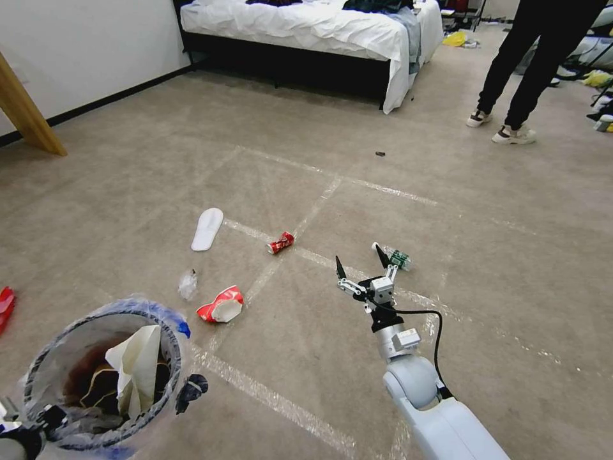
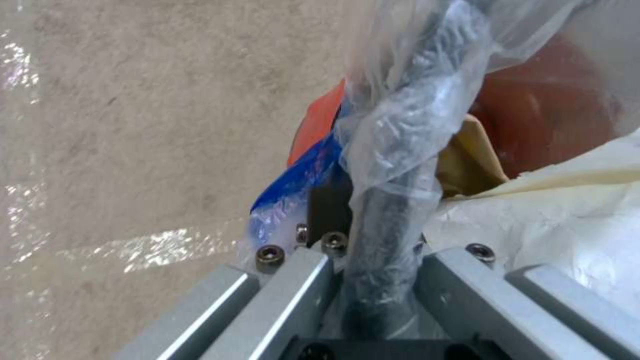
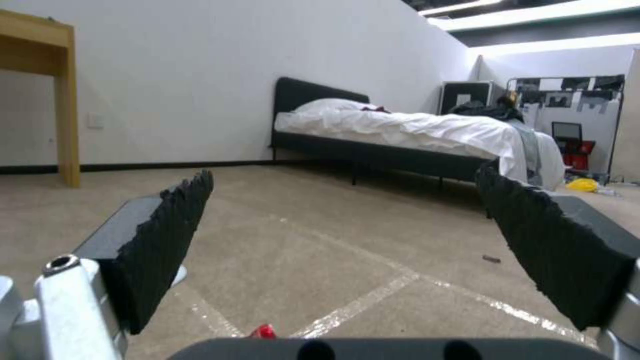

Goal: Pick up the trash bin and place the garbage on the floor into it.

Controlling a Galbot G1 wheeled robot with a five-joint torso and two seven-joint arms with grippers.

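Head view. My left gripper (image 1: 29, 429) sits at the lower left corner, clamped on the near rim of the trash bin (image 1: 102, 377), which is lifted close to me. The bag lining it is crinkly and clear with blue edging; inside lie folded white paper (image 1: 136, 367) and something brown beneath it. My right gripper (image 1: 363, 265) is stretched forward over the floor (image 1: 447, 211), fingers spread wide, nothing between them. Just beyond its right fingertip lies the green-labelled bottle (image 1: 397, 257), on bare carpet. The crushed red can (image 1: 280, 243) lies to the left of the gripper, near a tape crossing. Nearer the bin: the crushed red-and-white cup (image 1: 221, 305) and a small clear wrapper (image 1: 187, 284). A white slipper (image 1: 207, 228) lies beyond those. A red scrap (image 1: 5, 306) shows at the left edge. Far off, a bed (image 1: 306, 29) stands against the wall, and a person stands on the carpet at the upper right, well apart from the litter. Open carpet between my right gripper and the bottle.

Left wrist view. My fingers are closed on the bin's rim, with the bunched plastic bag (image 2: 400, 125) wrapped over it. Red bin wall (image 2: 320, 120) and blue edging are just beside the grip; white paper (image 2: 553, 220) is inside.

Right wrist view. Both serrated black fingers (image 3: 167, 240) stand far apart, empty. A sliver of red (image 3: 265, 331) shows low between them. Bed (image 3: 413, 135) ahead, wooden table leg (image 3: 67, 125) by the wall.
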